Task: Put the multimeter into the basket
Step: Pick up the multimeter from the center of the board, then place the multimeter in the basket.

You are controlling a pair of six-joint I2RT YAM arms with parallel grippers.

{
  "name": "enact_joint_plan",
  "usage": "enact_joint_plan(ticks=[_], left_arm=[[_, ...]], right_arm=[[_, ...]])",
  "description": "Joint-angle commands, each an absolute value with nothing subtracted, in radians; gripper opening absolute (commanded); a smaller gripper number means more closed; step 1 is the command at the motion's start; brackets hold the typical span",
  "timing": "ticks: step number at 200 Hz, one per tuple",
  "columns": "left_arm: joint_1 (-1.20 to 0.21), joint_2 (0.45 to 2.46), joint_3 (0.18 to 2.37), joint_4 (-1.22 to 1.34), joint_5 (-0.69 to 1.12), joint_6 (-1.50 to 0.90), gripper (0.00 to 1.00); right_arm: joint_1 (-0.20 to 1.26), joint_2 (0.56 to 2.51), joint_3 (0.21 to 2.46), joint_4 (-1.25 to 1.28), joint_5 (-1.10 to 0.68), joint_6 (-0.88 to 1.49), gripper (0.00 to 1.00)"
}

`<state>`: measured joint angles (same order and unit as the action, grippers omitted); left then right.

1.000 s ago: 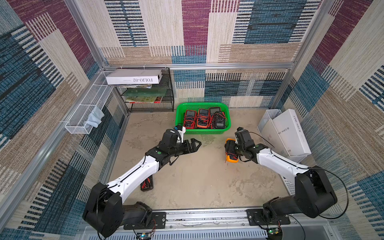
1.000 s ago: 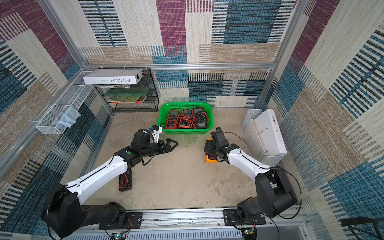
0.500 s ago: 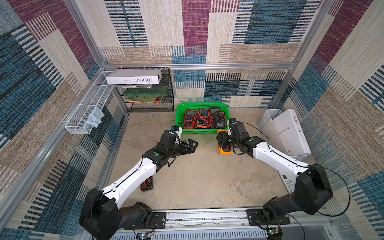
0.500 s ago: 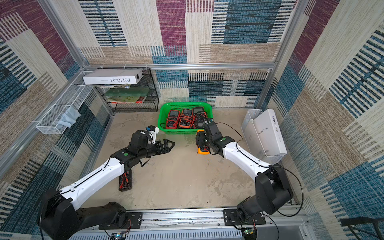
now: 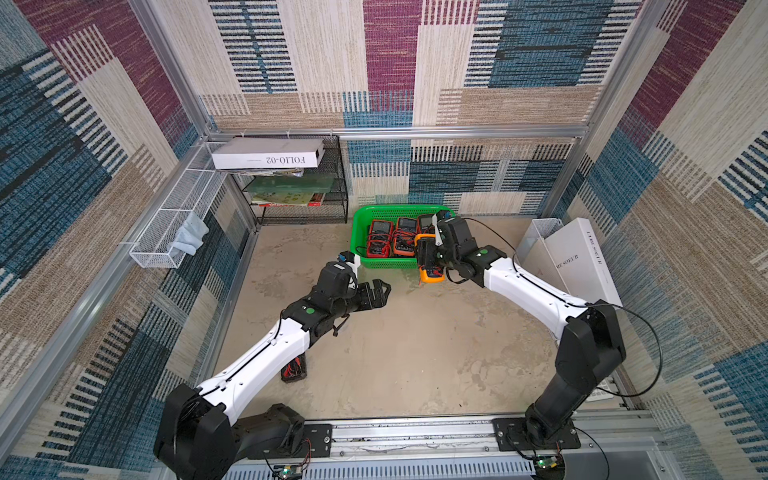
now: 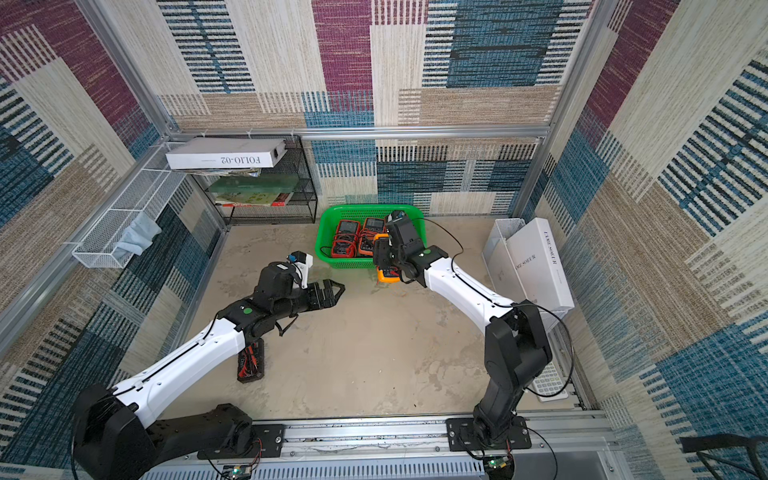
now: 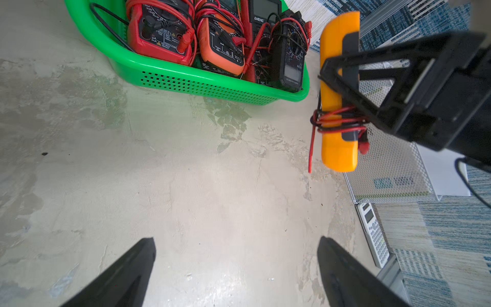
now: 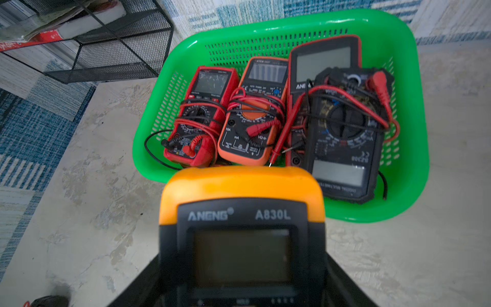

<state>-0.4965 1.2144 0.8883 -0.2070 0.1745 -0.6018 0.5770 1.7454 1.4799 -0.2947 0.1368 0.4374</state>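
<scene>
My right gripper (image 5: 428,254) is shut on the orange multimeter (image 5: 430,272), which has red leads wound round it. It hangs above the floor at the near right corner of the green basket (image 5: 358,239). In the right wrist view the multimeter (image 8: 241,190) fills the foreground, and its top end overlaps the basket's (image 8: 292,24) near rim. Several other meters lie inside the basket. My left gripper (image 5: 384,289) is open and holds nothing, well above the floor in front of the basket's left end. From the left wrist, the multimeter (image 7: 338,79) shows beside the basket (image 7: 170,70).
A black mesh shelf rack (image 5: 299,199) stands at the back left, and a white wire-mesh tray (image 5: 174,224) hangs on the left wall. White boxes (image 5: 582,257) lean at the right. A dark meter with red leads (image 5: 295,370) lies under my left arm. A calculator (image 6: 548,382) lies near the right front.
My right gripper has carried the multimeter back and leftward from mid-floor to the basket's near right corner. My left arm has drawn back a little from the basket, still open.
</scene>
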Motion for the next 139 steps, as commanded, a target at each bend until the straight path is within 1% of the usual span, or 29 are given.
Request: enact_joint_plan(ticks=[1, 75, 139], left_arm=[[-0.495, 1.203, 0.88, -0.223, 0.144, -0.59, 1.0], [-0.483, 1.151, 0.833, -0.238, 0.088, -0.615, 1.0], [-0.474, 1.137, 0.811, -0.238, 0.079, -0.625, 1.0]], right_arm=[[0.578, 1.801, 1.559, -0.306, 0.185, 0.397, 0.65], [0.577, 2.036, 1.873, -0.389, 0.252, 0.367, 0.65], [0.576, 2.161, 2.028, -0.419, 0.287, 0.365, 0.65]])
